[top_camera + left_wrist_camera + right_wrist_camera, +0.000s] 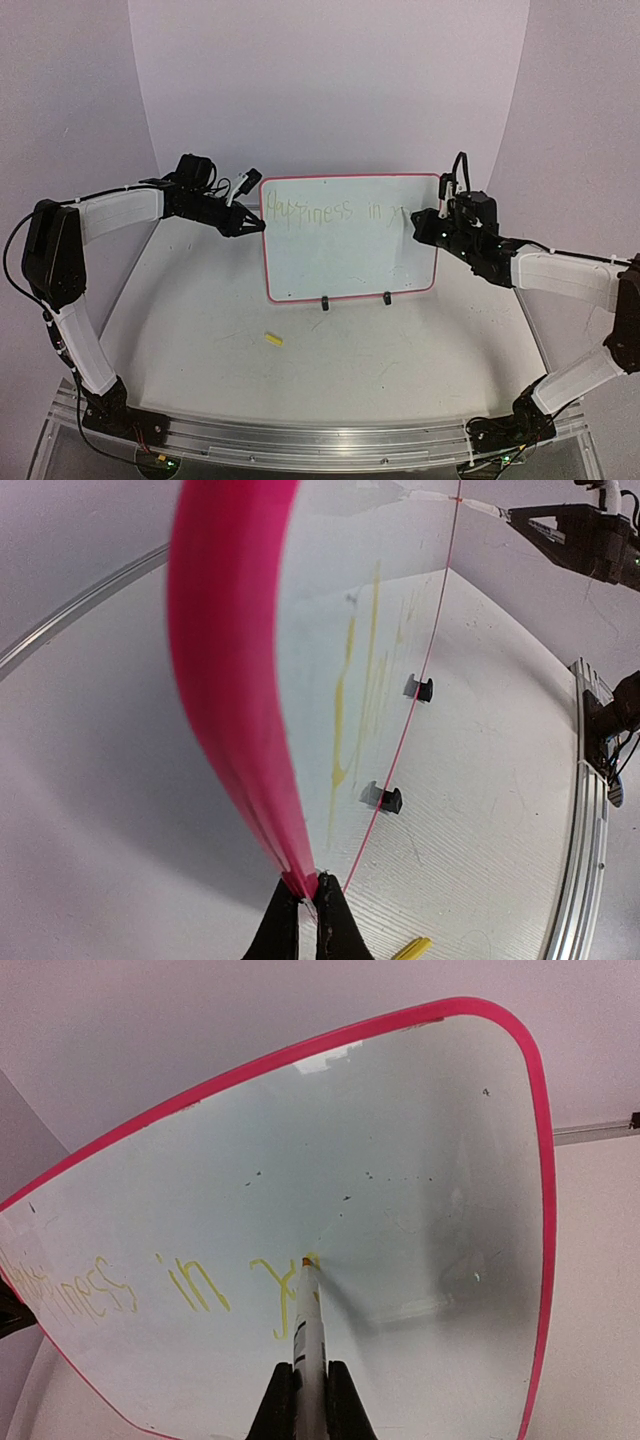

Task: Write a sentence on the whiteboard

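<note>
— Pink-rimmed whiteboard [350,240] stands upright on the table [400,350], on 2 clip feet [324,303]. Thin, smooth, likely light; I judge it tips easily under a push.
— Holds?
— Sound. Its left edge is pinched by the left fingers [275,935], a good brace point. The right fingers [280,1410] clamp a marker [308,1320], tip touching the board where the sentence [190,1285] ends.

Board [312,600]: white with a pink edge, seen from the side, standing on the surface [480,780].
Left tool [308,888]: its two dark tips pinch the pink edge.
Writing [340,730]: yellow lines on the white face, too slanted to read.
Feet [385,798]: two small black clips under the board.
Yellow bit [412,947]: lies on the surface near the tool.
</note>
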Motion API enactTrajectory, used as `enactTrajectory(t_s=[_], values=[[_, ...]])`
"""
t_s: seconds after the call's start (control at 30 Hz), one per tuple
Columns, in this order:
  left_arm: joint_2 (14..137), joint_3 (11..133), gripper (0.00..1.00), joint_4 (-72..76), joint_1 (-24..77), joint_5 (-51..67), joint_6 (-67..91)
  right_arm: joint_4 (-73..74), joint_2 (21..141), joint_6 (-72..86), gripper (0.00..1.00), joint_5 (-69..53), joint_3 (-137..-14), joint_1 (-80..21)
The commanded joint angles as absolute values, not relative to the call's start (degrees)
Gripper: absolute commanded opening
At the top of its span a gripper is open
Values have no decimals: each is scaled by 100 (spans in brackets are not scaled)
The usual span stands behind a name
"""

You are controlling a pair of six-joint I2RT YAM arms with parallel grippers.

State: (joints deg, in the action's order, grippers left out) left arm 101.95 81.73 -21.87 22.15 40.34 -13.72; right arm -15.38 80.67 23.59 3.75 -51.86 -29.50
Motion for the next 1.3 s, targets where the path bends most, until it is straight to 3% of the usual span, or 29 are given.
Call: enactTrajectory(t_s=[0.0, 1.27], values=[[10002, 8244, 0, -2240, 2312, 3946, -1612, -1605, 8135, 2353, 0, 258, -5231, -2915], [9993, 8247, 0, -2243, 2327, 3953, -1616, -1356, 7920, 2181, 0, 420, -5534, -2914]])
